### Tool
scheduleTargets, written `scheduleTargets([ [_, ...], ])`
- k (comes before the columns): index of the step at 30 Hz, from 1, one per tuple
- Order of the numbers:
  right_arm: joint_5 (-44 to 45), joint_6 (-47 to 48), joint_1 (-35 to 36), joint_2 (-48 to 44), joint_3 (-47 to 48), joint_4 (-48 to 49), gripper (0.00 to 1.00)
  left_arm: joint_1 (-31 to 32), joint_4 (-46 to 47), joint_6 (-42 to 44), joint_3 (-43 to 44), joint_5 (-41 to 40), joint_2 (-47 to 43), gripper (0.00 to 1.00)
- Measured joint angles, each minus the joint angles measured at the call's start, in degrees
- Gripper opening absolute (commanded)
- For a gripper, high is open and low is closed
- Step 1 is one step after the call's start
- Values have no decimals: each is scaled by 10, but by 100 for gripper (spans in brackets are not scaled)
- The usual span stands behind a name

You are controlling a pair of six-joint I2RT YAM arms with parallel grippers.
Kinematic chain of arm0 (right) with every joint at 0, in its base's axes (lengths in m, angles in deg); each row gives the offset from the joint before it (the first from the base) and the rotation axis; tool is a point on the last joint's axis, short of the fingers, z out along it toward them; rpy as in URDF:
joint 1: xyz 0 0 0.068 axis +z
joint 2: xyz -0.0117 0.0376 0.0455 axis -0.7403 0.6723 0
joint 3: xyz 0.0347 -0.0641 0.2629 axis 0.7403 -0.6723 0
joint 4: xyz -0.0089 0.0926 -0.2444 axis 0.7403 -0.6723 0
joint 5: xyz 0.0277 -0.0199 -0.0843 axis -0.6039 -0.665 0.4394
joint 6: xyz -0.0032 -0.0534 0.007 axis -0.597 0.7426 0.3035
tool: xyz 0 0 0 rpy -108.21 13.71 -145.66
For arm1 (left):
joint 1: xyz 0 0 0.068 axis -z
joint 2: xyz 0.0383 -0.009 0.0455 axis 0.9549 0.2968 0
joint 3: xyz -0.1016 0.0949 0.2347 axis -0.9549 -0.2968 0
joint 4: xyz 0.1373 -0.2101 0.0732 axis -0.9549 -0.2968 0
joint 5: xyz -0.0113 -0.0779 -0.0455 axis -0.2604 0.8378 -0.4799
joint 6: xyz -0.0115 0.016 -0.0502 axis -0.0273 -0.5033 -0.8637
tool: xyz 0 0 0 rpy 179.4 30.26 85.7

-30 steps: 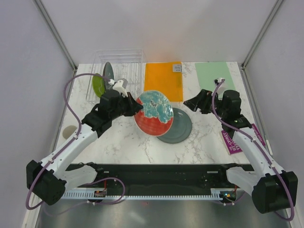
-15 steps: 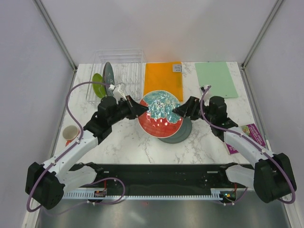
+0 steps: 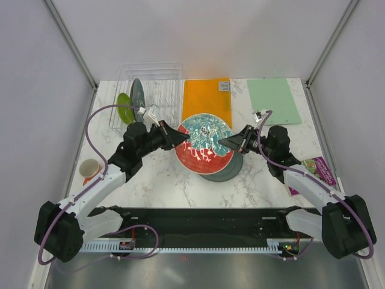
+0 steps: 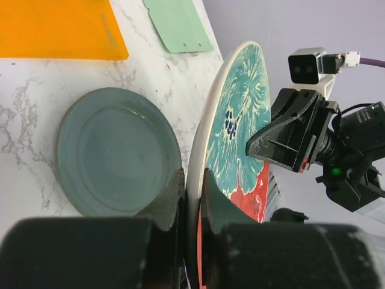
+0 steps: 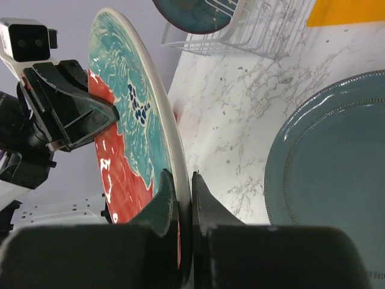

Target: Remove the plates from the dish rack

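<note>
The red plate with teal floral pattern (image 3: 203, 146) hangs tilted over the grey-green plate (image 3: 233, 166), which lies flat on the table. My left gripper (image 3: 180, 137) is shut on its left rim (image 4: 207, 150). My right gripper (image 3: 226, 142) is shut on its right rim (image 5: 171, 144). In the left wrist view the jaws (image 4: 191, 186) pinch the white edge, and the right wrist view shows the same at its gripper (image 5: 183, 186). The clear dish rack (image 3: 157, 90) at the back left holds a dark teal plate (image 3: 137, 93) and a lime-green plate (image 3: 124, 107), both on edge.
An orange mat (image 3: 206, 99) and a green mat (image 3: 274, 99) lie flat at the back. An orange-and-cream cup (image 3: 89, 169) stands near the left edge. A magenta booklet (image 3: 314, 171) lies at the right under my right arm.
My right arm moved a short way left to the plate and shut its jaws on the right rim. The left gripper carried the plate slightly rightward over the grey-green plate.
</note>
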Motion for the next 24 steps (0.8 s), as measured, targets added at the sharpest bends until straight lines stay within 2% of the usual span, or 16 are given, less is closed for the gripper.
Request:
scheduleTargets([
  [1, 1, -2, -1, -10, 0, -5, 0, -1, 4, 0, 1, 4, 0, 34],
  [3, 12, 2, 0, -30, 0, -22, 0, 2, -3, 3, 8, 1, 0, 44],
  [4, 26, 13, 6, -43, 4, -41, 0, 7, -16, 11, 12, -12, 1, 65],
  [7, 78, 71, 23, -73, 20, -124, 0, 17, -49, 42, 17, -55, -7, 81],
  [10, 125, 111, 22, -78, 21, -198, 0, 18, -88, 76, 18, -119, -41, 83],
  [15, 198, 156, 2, -63, 21, -300, 0, 18, -157, 133, 18, -217, -150, 85],
  [20, 218, 175, -20, -25, 21, -312, 0, 18, -191, 163, 12, -268, -257, 88],
  [24, 204, 172, -41, 9, 21, -295, 0, 18, -209, 176, 9, -289, -303, 88],
])
